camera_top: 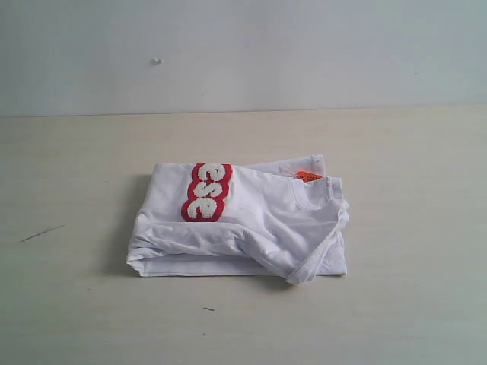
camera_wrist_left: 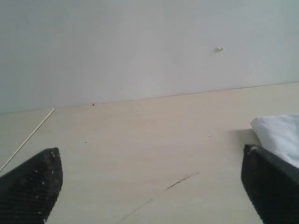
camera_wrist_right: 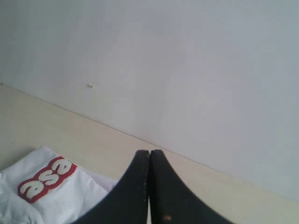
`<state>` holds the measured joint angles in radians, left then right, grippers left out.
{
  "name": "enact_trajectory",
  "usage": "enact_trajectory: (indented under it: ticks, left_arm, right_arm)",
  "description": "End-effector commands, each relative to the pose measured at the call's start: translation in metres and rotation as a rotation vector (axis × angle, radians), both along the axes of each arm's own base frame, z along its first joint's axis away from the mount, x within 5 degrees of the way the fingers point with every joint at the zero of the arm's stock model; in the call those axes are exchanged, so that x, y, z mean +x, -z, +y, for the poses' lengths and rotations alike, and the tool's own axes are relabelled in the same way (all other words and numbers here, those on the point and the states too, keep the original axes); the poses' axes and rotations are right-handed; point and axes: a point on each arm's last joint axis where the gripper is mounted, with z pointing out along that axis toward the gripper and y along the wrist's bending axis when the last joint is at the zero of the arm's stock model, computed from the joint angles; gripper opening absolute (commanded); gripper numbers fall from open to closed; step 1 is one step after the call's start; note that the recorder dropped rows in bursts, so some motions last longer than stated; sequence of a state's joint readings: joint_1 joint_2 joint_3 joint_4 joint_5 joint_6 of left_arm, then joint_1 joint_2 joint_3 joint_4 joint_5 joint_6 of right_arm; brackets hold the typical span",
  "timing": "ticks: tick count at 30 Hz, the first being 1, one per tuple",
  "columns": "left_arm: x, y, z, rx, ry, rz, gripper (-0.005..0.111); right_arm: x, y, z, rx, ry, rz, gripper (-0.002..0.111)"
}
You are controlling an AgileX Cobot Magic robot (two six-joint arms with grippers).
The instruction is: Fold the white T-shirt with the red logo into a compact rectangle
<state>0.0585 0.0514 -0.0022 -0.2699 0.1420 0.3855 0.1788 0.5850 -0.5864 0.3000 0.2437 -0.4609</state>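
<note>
The white T-shirt (camera_top: 243, 224) lies folded in a wrinkled, roughly rectangular bundle in the middle of the table. Part of the red logo (camera_top: 207, 192) shows on its top layer, near the far left corner. The orange neck tag (camera_top: 308, 176) sits by the ribbed collar on the right. Neither arm appears in the exterior view. My left gripper (camera_wrist_left: 152, 175) is open over bare table, with a corner of the T-shirt (camera_wrist_left: 280, 135) beside one finger. My right gripper (camera_wrist_right: 149, 154) is shut on nothing, off to the side of the T-shirt (camera_wrist_right: 51, 196) and its red logo (camera_wrist_right: 46, 178).
The pale wooden table (camera_top: 91, 167) runs back to a plain white wall (camera_top: 243, 53). A dark scratch (camera_top: 42, 233) marks the surface at the left, and a small dark speck (camera_top: 208, 309) lies in front of the shirt.
</note>
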Motion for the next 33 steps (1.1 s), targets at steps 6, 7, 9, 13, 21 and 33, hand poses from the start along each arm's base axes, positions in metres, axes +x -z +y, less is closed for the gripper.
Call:
enact_trajectory:
  ticks: [6,7,9,13,21,33]
  left_arm:
    - [-0.005,0.01,-0.004,-0.01,0.037,0.087,0.104]
    - [-0.005,0.011,-0.004,-0.017,0.039,0.092,0.104]
    - [-0.006,0.012,-0.005,-0.027,0.045,0.109,0.104]
    - [-0.006,0.014,-0.005,-0.028,0.051,0.129,0.104]
    - [-0.007,0.017,0.002,-0.019,-0.024,0.17,0.104]
    - [-0.007,0.017,0.004,-0.01,-0.048,0.168,0.104]
  right_arm:
    - [0.0,0.0,-0.001,0.001,0.007,-0.006,0.0]
    - [0.0,0.0,-0.001,0.001,0.007,-0.006,0.0]
    - [0.0,0.0,-0.001,0.001,0.007,-0.006,0.0]
    - [0.0,0.0,-0.001,0.001,0.007,-0.006,0.0]
    - [0.0,0.0,-0.001,0.001,0.007,-0.006,0.0]
    - [0.0,0.0,-0.001,0.001,0.007,-0.006,0.0]
